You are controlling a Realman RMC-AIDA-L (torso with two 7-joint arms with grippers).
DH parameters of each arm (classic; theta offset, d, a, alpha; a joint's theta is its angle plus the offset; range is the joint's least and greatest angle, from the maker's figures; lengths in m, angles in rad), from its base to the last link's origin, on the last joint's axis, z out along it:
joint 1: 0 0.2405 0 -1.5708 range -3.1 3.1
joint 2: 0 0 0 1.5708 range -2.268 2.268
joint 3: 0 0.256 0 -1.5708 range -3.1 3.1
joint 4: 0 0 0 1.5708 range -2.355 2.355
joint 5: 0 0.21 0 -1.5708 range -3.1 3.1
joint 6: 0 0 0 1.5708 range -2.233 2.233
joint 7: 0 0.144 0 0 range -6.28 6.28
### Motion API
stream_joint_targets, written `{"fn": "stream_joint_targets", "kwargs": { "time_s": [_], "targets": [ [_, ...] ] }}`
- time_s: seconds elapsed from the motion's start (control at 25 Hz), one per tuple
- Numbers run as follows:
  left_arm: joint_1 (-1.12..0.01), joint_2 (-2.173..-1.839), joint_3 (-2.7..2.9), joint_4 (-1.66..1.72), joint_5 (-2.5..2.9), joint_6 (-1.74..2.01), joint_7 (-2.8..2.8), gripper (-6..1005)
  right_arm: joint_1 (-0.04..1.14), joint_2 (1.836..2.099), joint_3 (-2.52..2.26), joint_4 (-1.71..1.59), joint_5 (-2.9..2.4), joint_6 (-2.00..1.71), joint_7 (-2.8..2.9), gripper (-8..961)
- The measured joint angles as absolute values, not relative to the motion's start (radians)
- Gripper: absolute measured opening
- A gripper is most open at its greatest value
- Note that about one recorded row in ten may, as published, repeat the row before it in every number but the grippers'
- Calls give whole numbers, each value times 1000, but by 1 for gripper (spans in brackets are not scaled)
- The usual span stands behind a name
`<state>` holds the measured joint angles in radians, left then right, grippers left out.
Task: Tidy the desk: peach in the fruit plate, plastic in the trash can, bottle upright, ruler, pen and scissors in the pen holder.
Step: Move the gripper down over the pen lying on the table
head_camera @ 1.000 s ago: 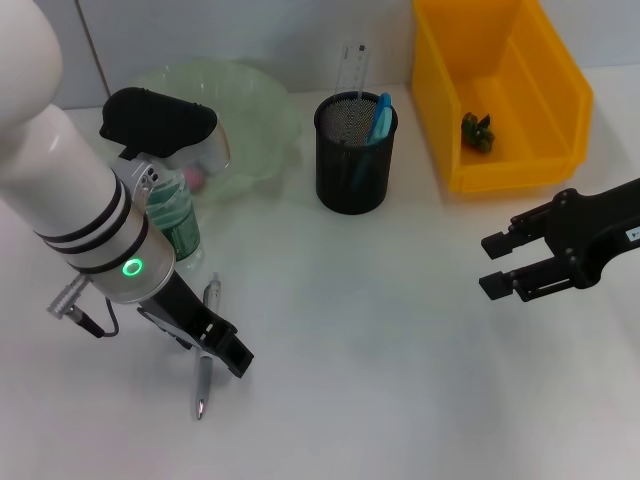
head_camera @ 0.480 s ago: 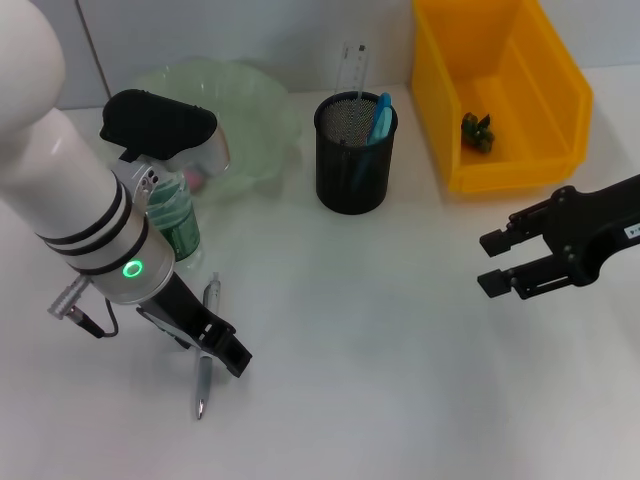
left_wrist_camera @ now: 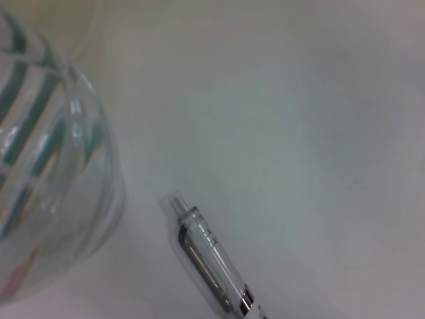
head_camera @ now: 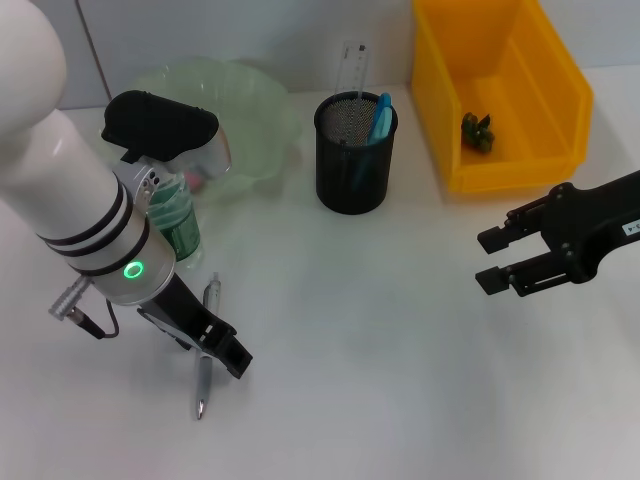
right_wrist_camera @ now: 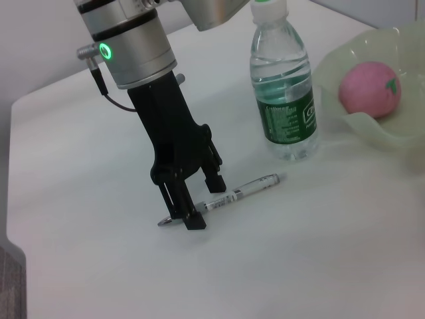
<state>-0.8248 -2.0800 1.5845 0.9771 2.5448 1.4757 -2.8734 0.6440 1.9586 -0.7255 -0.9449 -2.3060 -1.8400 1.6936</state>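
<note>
One bottle (head_camera: pixel 178 222) beside pen (head_camera: pixel 205 345), left hand (head_camera: pixel 212 345) astride

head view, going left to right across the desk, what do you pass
left gripper over the pen → pen holder → yellow bin → right gripper, open and holding nothing

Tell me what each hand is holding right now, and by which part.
Nothing is held. The left hand is open, its fingers straddling the pen lying on the desk, not yet closed on it. The right hand hangs open and empty.
</note>
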Motion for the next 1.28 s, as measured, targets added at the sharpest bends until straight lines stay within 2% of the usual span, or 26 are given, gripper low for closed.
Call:
{"fn": "stream_joint_targets", "kwargs": {
  "time_s": [0.72,1.28],
  "targets": [
    [-828,-2080,1601,972,2547,1477,-2871,766,646,1960,-729,-945,-2305,-1841,1700,592],
    [-830,-2080,1622,967,2557,1474,-2875,380,652,1960,-729,-948,-2305,-1842,1701,593]
  ]
}}
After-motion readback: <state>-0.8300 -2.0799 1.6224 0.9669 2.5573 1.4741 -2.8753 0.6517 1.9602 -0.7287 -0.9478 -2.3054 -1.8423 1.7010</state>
